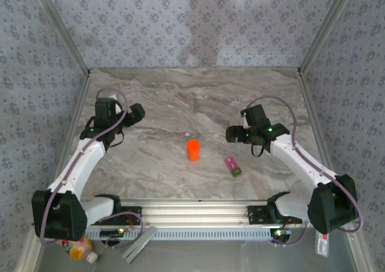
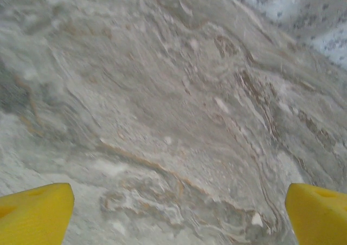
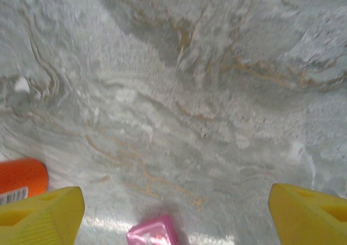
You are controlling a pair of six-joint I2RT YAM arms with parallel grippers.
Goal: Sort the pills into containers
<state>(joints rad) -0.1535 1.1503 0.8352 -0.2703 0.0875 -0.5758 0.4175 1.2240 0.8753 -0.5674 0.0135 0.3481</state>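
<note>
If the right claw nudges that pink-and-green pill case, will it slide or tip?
Probably slides: the pill case lies flat and low on the smooth marble table. Likely light, being small translucent plastic. An off-centre push may spin it.

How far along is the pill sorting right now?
Nothing looks done: the orange bottle stands untouched and the pill case lies beside it on the table. In hand: nothing; the left gripper and right gripper hang open, the right near the case. All sorting is left.
</note>
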